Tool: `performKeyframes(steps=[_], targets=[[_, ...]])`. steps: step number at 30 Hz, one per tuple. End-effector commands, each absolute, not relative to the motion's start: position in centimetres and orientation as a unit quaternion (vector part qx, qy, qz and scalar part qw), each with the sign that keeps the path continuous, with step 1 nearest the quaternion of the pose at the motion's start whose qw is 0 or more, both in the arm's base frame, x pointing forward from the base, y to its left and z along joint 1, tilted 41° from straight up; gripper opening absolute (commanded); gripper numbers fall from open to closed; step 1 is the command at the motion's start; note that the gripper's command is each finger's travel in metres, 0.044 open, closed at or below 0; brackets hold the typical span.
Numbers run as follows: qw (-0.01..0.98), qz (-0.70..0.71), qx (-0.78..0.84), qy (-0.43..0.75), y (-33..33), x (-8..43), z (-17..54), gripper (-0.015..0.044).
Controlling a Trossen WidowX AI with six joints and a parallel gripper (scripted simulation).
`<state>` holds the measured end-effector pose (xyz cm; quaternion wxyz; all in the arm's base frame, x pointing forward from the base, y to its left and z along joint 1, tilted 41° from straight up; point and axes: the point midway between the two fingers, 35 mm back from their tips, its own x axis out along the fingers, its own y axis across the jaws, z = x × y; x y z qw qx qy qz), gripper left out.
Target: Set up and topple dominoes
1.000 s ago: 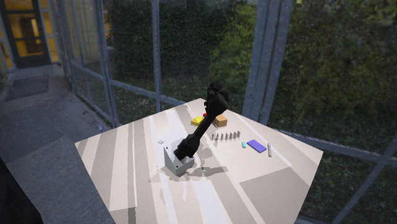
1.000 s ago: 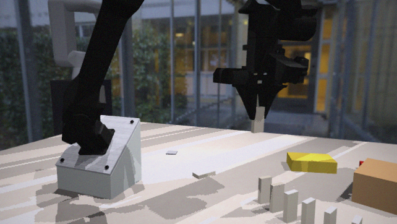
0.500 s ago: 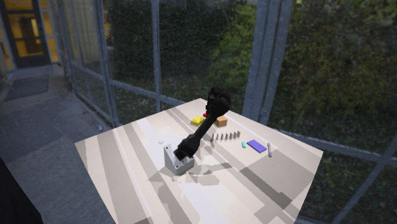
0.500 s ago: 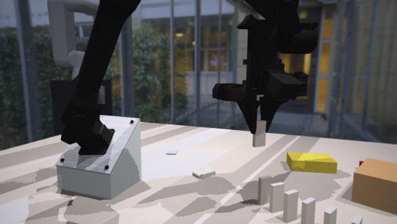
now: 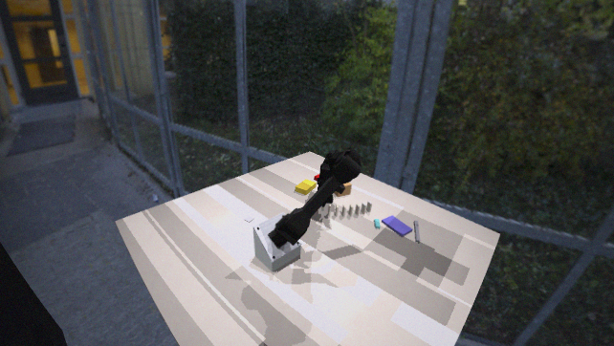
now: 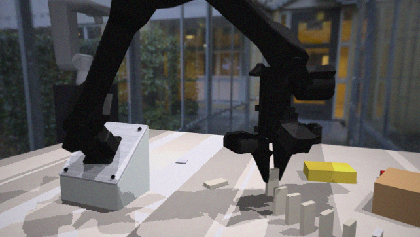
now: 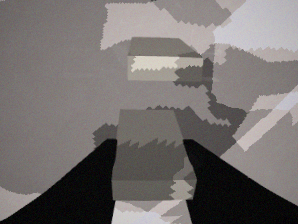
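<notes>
My gripper (image 6: 273, 179) (image 7: 149, 149) points down and is shut on an upright pale domino (image 6: 271, 186) (image 7: 149, 160). The held domino is just beyond the near-base end of the row, low over the table; whether its foot touches the table I cannot tell. The row of several standing dominoes (image 6: 307, 218) (image 5: 369, 207) runs away from the gripper toward the front right in the exterior view. The nearest standing domino (image 6: 280, 201) is close beside the held one, with a small gap seeming to part them. Another domino (image 6: 216, 183) (image 7: 165, 68) lies flat on the table, apart from the row.
A yellow block (image 5: 305, 186) (image 6: 330, 172) and a brown box (image 5: 344, 190) (image 6: 396, 196) stand beyond the row, with a red object (image 5: 317, 177) (image 6: 382, 172) behind. Past its far end lie a teal piece (image 5: 377, 223), a purple slab (image 5: 397, 226) and a grey stick (image 5: 417, 231).
</notes>
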<state>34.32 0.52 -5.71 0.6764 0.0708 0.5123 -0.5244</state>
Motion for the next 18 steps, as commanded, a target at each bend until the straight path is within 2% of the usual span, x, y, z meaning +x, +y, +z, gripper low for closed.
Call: performKeyframes(steps=[1, 14, 18], targets=[[0.675, -0.525, 0.062, 0.514, -0.76, 33.68, -7.12, 0.0107], [0.675, -0.525, 0.062, 0.514, -0.81, 33.66, -7.17, 0.0107], [0.675, -0.525, 0.062, 0.514, -0.81, 33.66, -7.17, 0.0212]])
